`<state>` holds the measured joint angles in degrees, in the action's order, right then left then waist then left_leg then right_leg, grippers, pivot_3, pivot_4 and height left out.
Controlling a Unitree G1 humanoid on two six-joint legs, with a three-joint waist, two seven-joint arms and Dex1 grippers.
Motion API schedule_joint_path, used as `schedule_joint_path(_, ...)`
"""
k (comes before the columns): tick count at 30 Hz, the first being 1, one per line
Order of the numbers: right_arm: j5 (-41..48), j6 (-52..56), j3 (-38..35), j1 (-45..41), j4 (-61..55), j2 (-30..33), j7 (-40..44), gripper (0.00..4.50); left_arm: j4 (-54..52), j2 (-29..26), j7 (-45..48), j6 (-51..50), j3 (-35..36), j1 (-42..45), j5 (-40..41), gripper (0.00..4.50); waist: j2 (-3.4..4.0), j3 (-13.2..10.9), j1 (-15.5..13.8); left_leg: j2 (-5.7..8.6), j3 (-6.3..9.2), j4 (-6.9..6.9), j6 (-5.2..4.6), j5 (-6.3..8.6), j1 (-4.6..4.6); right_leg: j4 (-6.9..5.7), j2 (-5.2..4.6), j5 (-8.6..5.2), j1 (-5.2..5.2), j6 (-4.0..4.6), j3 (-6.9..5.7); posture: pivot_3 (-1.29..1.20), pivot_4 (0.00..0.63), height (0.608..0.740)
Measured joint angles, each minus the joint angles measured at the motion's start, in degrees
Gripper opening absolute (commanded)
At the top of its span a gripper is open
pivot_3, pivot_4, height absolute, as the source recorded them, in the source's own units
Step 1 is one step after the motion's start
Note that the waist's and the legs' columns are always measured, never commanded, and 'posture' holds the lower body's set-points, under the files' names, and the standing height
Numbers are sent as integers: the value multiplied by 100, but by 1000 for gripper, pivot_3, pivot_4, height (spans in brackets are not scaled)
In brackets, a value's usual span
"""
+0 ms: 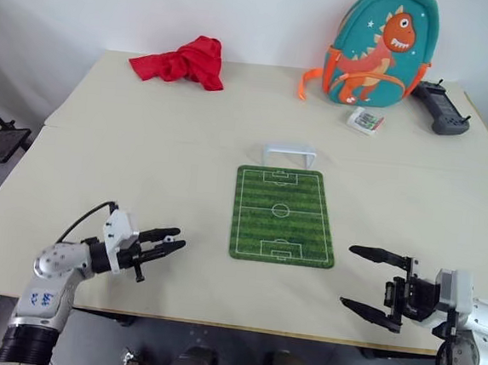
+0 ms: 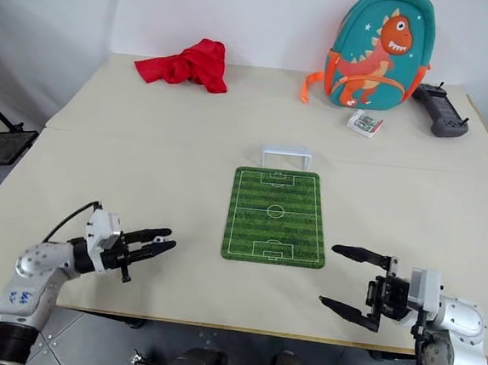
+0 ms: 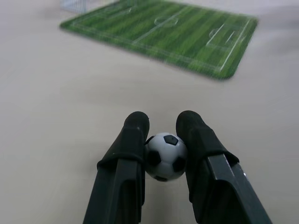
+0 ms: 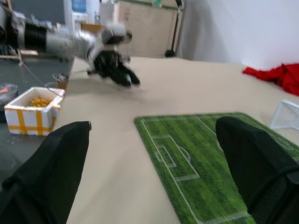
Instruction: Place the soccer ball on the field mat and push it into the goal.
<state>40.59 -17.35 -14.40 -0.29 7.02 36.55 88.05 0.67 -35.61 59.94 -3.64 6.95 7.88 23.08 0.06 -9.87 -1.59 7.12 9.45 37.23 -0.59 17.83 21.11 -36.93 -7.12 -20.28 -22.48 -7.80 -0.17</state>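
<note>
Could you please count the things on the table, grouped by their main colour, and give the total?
Green: 2, the field mat and the dinosaur backpack
White: 3, the goal, the soccer ball in the left pincer, the small box
Red: 1, the cloth
Black: 1, the controller
Total: 7

Tiny black-and-white soccer ball [image 3: 166,156] pinched between left end effector [image 1: 173,240] fingers, green field mat [image 1: 284,215] flat mid-desk [image 1: 144,148], white goal [image 1: 288,155] at its far edge
</note>
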Motion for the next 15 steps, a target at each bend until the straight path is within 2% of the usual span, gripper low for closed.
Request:
schedule_joint_path(3, -25, -73, -278, -230, 414, 302, 28, 4500, -628, -186, -15, -682, -238, 661, 89, 868, 2, 1, -8, 9, -3, -1, -7, -3, -1, 4, -5, 5, 2, -8, 8, 0, 150, 740)
schedule_joint_path(6, 17, -114, -329, -200, 736, 778, 43, 4500, -739, -90, 90, -1000, -996, 1310, -169, 868, 3, 2, 2, 11, -9, -4, -9, -3, -1, 5, -5, 6, -1, -12, 12, 0, 150, 740)
schedule_joint_path(9, 110, -170, -339, -128, 883, 1051, 51, 4500, -491, 429, 71, -1061, -1687, 1724, -499, 868, 0, 0, 29, -1, -24, -9, -7, -2, -1, 6, 12, 7, -7, -12, 15, 0, 150, 740)
schedule_joint_path(11, 137, -187, -343, -160, 918, 1048, 53, 4500, -24, 947, -122, -995, -2005, 2041, -763, 868, -6, -4, 31, -7, -46, -3, -7, -2, -1, 4, 48, 7, -11, -13, -1, 0, 150, 740)
schedule_joint_path(15, 135, -214, -457, -125, 835, 984, 46, 4500, 850, 1695, -506, -647, -2439, 2479, -1301, 868, -15, -9, 17, -8, -62, 10, -15, 3, -1, 3, 51, 17, -11, -27, 8, 0, 150, 740)
